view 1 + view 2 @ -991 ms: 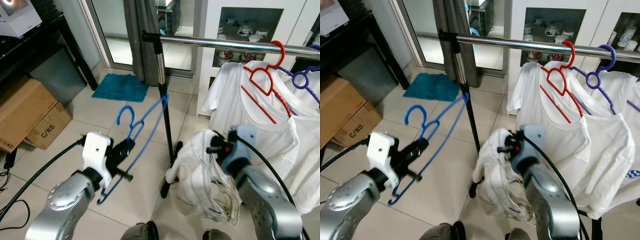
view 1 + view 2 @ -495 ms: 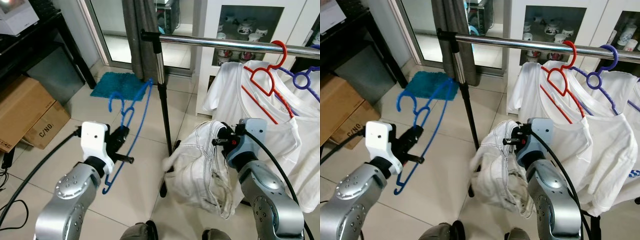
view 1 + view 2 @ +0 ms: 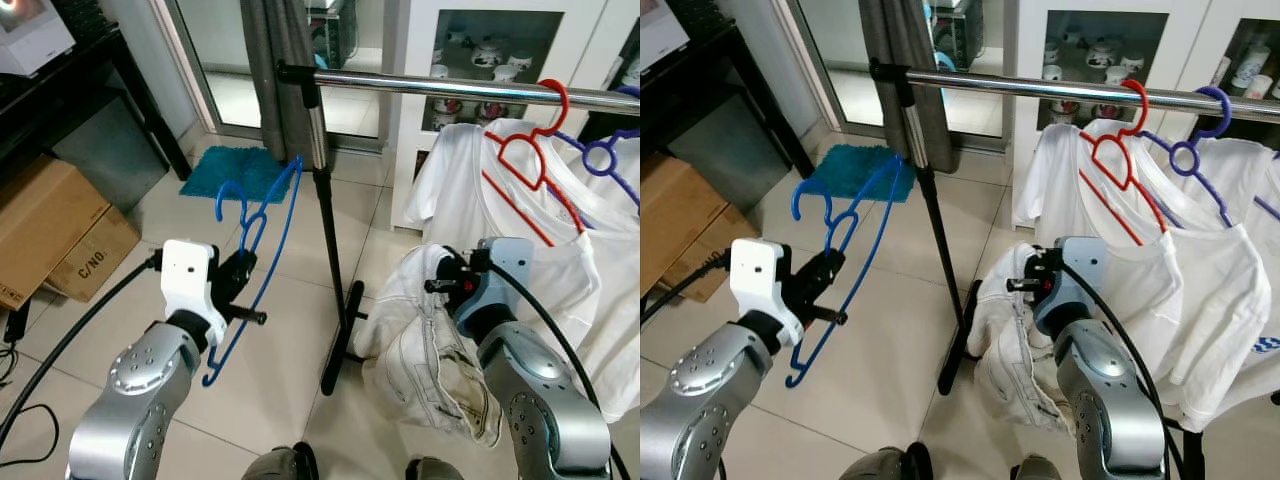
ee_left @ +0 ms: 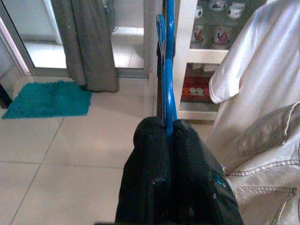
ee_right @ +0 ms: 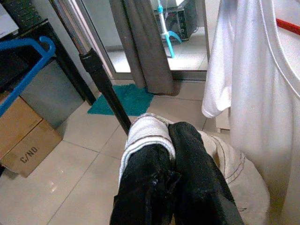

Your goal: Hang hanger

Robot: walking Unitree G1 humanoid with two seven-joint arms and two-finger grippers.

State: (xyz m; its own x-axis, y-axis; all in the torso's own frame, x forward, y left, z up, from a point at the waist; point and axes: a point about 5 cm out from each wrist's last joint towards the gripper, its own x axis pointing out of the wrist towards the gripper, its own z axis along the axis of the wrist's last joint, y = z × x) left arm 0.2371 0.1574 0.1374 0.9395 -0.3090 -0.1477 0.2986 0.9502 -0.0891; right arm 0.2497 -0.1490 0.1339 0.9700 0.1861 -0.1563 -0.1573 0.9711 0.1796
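Observation:
My left gripper [image 3: 243,272] is shut on a blue plastic hanger [image 3: 262,242], held low and to the left of the rack's black post [image 3: 332,280]. The hanger's hook [image 3: 229,198] points left, away from the chrome rail [image 3: 450,89]. In the left wrist view the hanger [image 4: 167,70] rises straight out from between the black fingers [image 4: 152,154]. My right gripper [image 3: 442,272] is shut on a white garment [image 3: 425,355] that hangs limp below it, right of the post. The right wrist view has the white cloth [image 5: 146,131] pinched between the fingers [image 5: 187,150].
A red hanger [image 3: 530,150] and a purple hanger [image 3: 605,160] carry white shirts [image 3: 590,270] on the rail's right part. Cardboard boxes [image 3: 55,235] and a black shelf [image 3: 70,95] stand at the left. A teal mat [image 3: 240,172] lies by the glass door; a grey curtain [image 3: 280,70] hangs behind the rail.
The garment in my right gripper has swung a little to the right, away from the post. The left gripper has shifted the blue hanger a little and is still moving slowly.

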